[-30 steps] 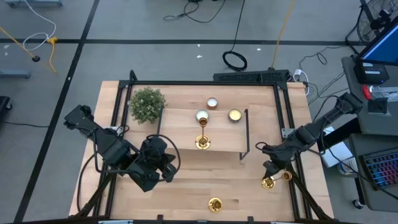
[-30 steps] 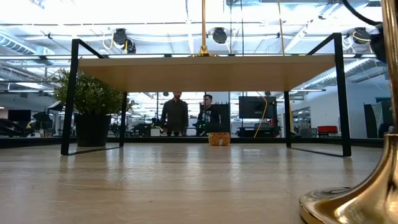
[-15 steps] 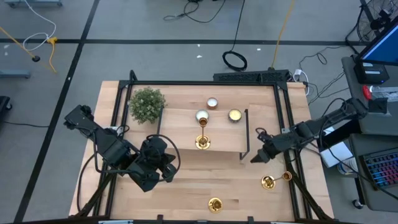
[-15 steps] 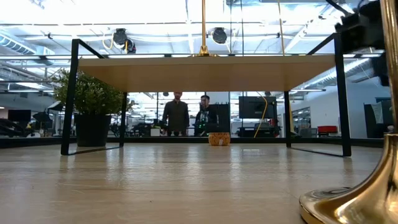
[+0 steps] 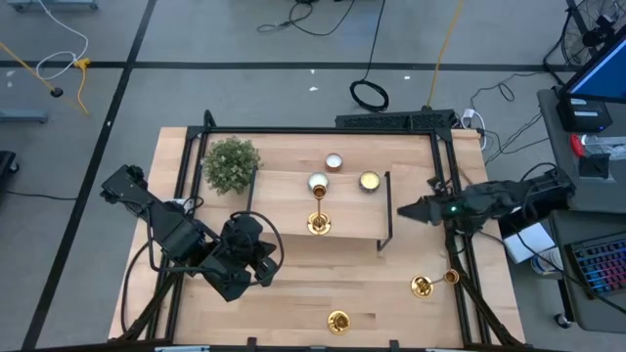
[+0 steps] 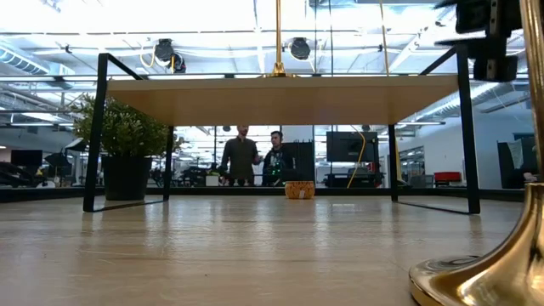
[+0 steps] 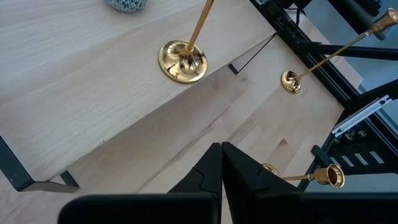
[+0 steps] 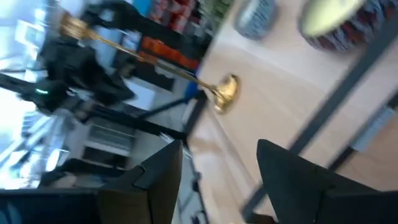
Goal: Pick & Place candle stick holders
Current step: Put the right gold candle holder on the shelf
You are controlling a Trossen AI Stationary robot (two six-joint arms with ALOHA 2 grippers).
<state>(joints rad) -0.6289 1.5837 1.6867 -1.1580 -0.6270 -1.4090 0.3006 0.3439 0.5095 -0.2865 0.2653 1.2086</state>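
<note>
My right gripper hovers empty by the raised shelf's right edge, fingers parted. My left gripper waits pressed together over the table. One candle stick holder stands on the shelf, two on the table; the low view crops the nearest, and my right wrist view is smeared.

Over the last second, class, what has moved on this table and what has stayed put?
The right end effector lifted away from the holder near the table's right edge and swung toward the far side, up beside the shelf; it is open and empty. That holder stayed where it stood. The left end effector, shut, the other two holders, candles and plant did not move.
</note>
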